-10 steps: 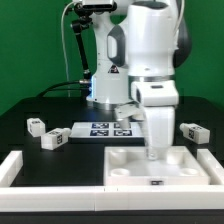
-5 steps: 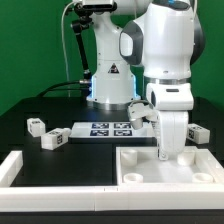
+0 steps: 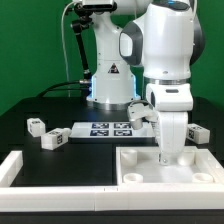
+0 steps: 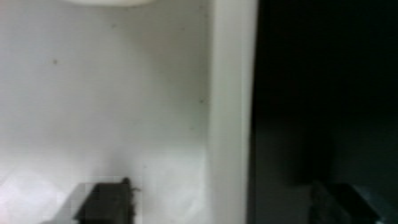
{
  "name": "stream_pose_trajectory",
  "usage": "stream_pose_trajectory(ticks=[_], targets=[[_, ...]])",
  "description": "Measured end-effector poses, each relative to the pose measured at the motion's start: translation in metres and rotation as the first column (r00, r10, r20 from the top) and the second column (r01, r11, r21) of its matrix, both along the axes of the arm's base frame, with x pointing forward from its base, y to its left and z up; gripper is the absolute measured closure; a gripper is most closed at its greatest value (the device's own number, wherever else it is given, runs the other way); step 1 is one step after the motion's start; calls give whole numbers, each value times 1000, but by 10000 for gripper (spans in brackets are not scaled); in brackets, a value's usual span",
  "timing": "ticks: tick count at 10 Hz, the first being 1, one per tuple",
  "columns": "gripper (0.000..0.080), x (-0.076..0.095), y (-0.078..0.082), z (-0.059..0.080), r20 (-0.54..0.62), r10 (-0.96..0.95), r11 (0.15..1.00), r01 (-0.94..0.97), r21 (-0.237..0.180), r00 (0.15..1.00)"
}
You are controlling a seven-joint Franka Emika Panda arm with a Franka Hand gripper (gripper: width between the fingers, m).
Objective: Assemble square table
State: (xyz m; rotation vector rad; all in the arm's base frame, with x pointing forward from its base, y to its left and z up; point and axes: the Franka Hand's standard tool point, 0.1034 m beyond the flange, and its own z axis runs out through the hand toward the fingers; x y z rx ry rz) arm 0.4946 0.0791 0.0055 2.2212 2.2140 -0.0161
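Observation:
The square table's top (image 3: pixel 140 163) lies hollow side up at the front right, with its rim and corner sockets showing. My gripper (image 3: pixel 172 152) points straight down over its far rim. In the wrist view, the gripper (image 4: pixel 226 203) straddles the white rim wall (image 4: pixel 231 110), one dark finger (image 4: pixel 107 202) over the white inside and the other over the black table. The fingers stand wide apart and grip nothing, so it is open. Two legs (image 3: pixel 37 126) (image 3: pixel 52 140) lie at the exterior view's left, and one leg (image 3: pixel 193 131) lies at the right.
The marker board (image 3: pixel 105 129) lies behind the tabletop, in front of the robot base (image 3: pixel 108 85). The wrist camera shows just left of my wrist. Low white rails (image 3: pixel 12 167) (image 3: pixel 60 185) run along the front left.
Over the last second the arm and the tabletop slid toward the exterior view's right. My gripper has opened from nearly shut.

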Motion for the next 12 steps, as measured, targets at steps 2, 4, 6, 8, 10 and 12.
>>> stream_pose_trajectory(ticks=[2, 4, 6, 8, 10, 12], targets=[[163, 0, 0, 0, 0, 0, 1000, 0, 0, 1000], [153, 0, 0, 0, -1, -1, 1000, 1, 0, 1000], [151, 0, -1, 0, -1, -1, 1000, 1, 0, 1000], [151, -2, 2, 8, 28, -89, 996, 88, 11, 996], [151, -33, 25, 32, 35, -321, 947, 321, 12, 946], [151, -46, 60, 49, 31, -531, 847, 531, 0, 847]])
